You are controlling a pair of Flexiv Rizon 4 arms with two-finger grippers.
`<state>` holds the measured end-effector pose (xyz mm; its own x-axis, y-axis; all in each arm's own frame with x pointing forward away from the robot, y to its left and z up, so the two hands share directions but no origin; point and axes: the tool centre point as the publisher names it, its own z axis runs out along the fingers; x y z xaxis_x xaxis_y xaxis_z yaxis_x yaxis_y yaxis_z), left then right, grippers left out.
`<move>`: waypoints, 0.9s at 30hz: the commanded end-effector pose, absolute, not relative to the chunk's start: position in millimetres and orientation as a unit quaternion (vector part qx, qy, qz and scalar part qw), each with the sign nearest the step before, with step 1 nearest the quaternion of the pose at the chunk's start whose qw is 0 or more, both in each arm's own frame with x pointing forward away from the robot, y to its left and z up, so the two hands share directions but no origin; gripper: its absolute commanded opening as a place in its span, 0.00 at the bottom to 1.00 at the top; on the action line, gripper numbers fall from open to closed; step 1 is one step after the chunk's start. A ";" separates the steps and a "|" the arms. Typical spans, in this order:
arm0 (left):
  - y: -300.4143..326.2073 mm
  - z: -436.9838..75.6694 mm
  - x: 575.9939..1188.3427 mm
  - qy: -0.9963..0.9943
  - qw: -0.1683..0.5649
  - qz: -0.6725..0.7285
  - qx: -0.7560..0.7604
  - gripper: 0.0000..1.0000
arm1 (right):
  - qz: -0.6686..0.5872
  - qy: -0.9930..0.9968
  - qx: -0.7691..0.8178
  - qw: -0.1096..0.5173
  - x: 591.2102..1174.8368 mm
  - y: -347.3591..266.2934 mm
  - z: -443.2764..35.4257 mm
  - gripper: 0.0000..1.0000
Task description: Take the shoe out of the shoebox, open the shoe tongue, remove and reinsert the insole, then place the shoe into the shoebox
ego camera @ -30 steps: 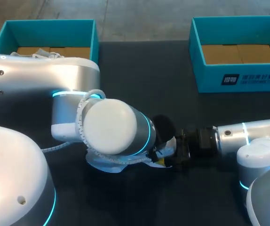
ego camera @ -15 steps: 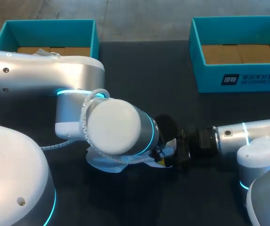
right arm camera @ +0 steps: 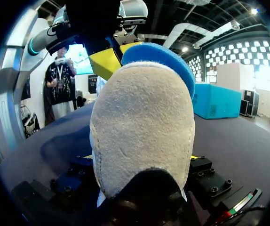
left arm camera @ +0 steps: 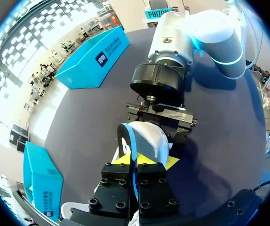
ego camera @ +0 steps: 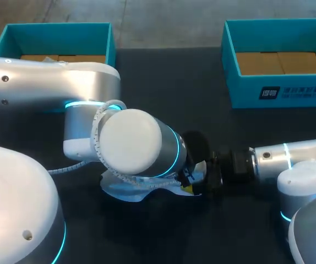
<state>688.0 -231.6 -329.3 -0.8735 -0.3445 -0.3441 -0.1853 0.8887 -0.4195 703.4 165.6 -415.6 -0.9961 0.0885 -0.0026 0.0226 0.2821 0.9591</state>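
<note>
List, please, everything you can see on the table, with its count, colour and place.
boxes: two, teal with brown bottoms, at the table's far side; left box, right box.
table: one, black, under everything.
insole: one, black face and blue back, held up by the left pincer.
shoe: one, white, on the table under the left arm, mostly hidden.
arms: two, silver; left arm reaching to the middle, right arm coming in low from the right.
pincers: two, black with yellow tips; left pincer shut on one end of the insole, right pincer holding the heel of the shoe.
</note>
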 end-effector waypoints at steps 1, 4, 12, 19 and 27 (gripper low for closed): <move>-232.4 -327.4 688.2 0.950 0.207 -0.192 -0.137 0.00 | 0.597 0.801 0.035 0.028 702.5 165.9 -414.5 0.00; -236.5 -322.9 687.4 0.949 0.210 -0.194 -0.134 0.00 | 0.597 0.801 0.035 0.028 702.5 165.9 -414.5 0.00; -248.0 -312.5 683.8 0.946 0.216 -0.205 -0.128 0.00 | 0.597 0.801 0.035 0.028 702.5 165.9 -414.5 0.00; -257.2 -306.9 681.9 0.944 0.221 -0.214 -0.123 0.00 | 0.597 0.801 0.035 0.028 702.5 165.9 -414.5 0.00; -251.3 -311.0 680.2 0.940 0.221 -0.230 -0.118 0.45 | 0.597 0.801 0.035 0.028 702.5 165.9 -414.5 0.00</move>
